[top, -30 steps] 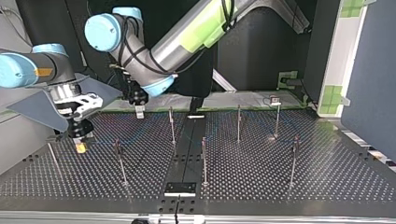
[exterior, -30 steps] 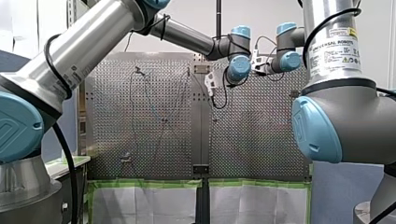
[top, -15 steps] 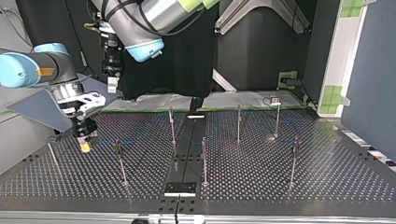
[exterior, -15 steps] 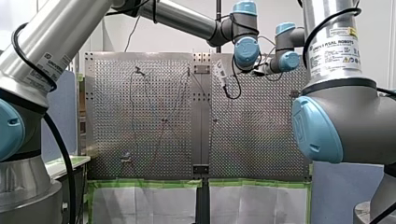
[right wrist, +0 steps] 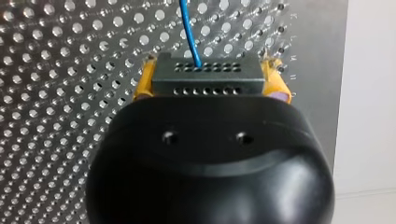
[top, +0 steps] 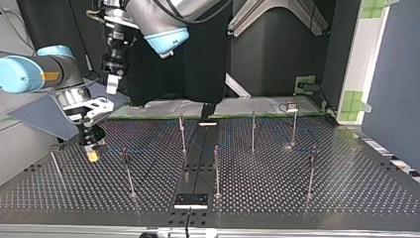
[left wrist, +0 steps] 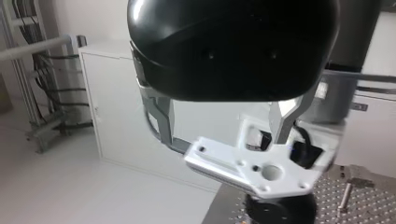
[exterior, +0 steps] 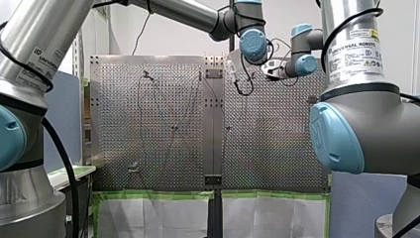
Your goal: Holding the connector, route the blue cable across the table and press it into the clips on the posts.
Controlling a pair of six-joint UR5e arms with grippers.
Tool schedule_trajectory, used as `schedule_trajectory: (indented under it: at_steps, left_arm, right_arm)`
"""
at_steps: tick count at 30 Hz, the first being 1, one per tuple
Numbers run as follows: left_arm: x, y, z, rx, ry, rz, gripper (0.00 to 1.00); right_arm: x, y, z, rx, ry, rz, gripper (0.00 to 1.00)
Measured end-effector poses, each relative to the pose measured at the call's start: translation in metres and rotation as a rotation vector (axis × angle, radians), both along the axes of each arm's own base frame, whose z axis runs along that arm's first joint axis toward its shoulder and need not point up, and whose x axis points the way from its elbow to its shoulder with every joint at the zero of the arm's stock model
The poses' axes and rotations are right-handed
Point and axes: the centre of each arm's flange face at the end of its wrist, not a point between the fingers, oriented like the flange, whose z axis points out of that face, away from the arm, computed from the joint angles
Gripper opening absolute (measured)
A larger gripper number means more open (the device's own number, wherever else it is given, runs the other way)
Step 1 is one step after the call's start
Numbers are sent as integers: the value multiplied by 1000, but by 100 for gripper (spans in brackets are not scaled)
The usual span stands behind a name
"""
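My right gripper point(right wrist: 211, 87) has its yellow pads shut on a dark grey connector point(right wrist: 205, 70). The blue cable point(right wrist: 189, 32) leaves the connector's far face. In the top view that gripper point(top: 92, 154) hangs low over the perforated table point(top: 277, 198) at the left. From there the thin cable point(top: 148, 147) trails across the plate among the thin upright posts point(top: 182, 134). My left gripper point(top: 111, 84) hangs high above the table's far left edge. Its metal fingers point(left wrist: 161, 122) stand wide apart with nothing between them.
More posts point(top: 216, 171) stand across the plate, one point(top: 127, 171) close beside my right gripper. A black bracket point(top: 190, 200) sits at the top view's near edge. My right arm's white wrist bracket point(left wrist: 252, 168) shows just beyond my left gripper's fingers.
My left arm has lifted its gripper from the table's far edge up and toward the top view's left. My right gripper has stayed in about the same place in the top view, with the connector still in it.
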Motion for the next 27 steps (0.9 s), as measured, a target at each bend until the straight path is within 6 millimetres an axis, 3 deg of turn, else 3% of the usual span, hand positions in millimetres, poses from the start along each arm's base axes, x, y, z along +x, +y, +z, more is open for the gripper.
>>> schedule_trajectory:
  at_steps: [27]
  left_arm:
    - [-10, 19, -73, 52, -29, 11, 100]
  right_arm:
    - [3, 2, 1, -3, 3, 6, 0]
